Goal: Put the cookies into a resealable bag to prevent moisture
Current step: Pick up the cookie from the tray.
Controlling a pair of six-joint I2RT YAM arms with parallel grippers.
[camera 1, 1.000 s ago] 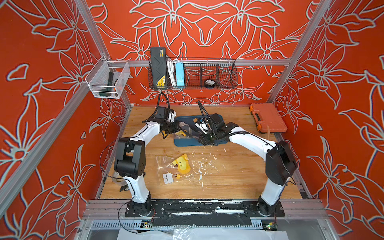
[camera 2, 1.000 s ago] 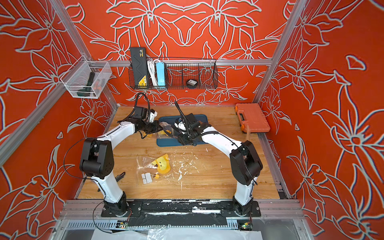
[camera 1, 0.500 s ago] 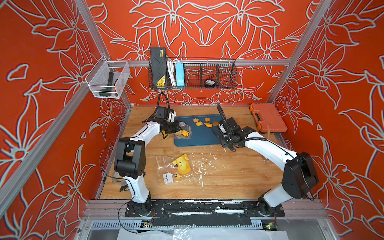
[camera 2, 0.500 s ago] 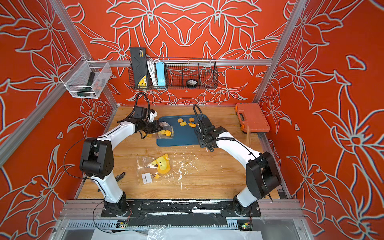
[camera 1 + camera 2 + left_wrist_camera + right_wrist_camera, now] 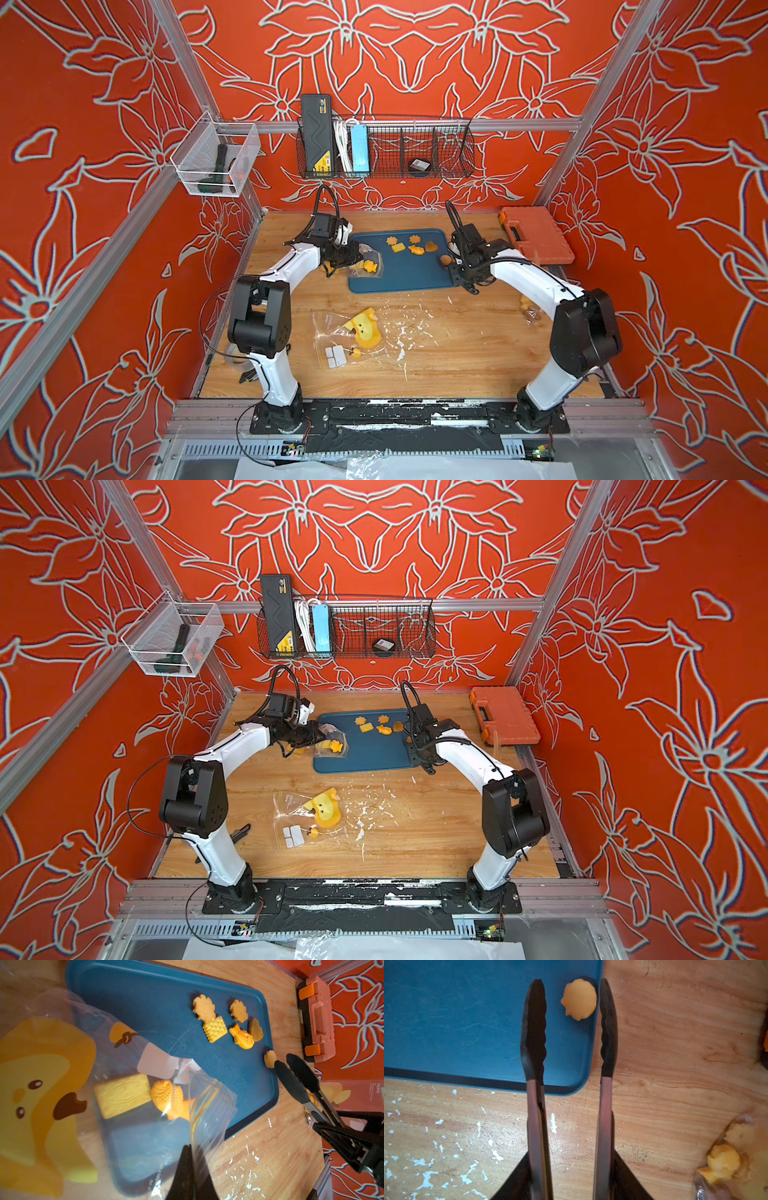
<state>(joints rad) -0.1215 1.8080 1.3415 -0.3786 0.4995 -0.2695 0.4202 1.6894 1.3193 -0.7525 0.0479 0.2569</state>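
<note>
Cookies (image 5: pixel 215 1029) lie in three places. Five are bunched near the back edge of the blue tray (image 5: pixel 145 991), and one round flower cookie (image 5: pixel 579 998) sits alone just inside its rim. A rectangle and a fish are already inside the resealable bag (image 5: pixel 145 1064), which rests across the tray's other end.

Left gripper (image 5: pixel 190 1157): jaws closed on the bag's zip edge, lifting the mouth.

Right gripper (image 5: pixel 572 1178): jaws clamped on a pair of tongs (image 5: pixel 534 1028). The tong tips stand parted either side of the round cookie; whether the outer tip touches it cannot be told.

Judgement: the step in hand is picking up that cookie. You should:
- centre it between the tips
- bring the outer tip inside the rim, off the tabletop (image 5: pixel 675 1064), or the rim may block closure
- squeeze lightly, then lift straight
- not loosen the left jaws, so the mouth is open to receive it
</note>
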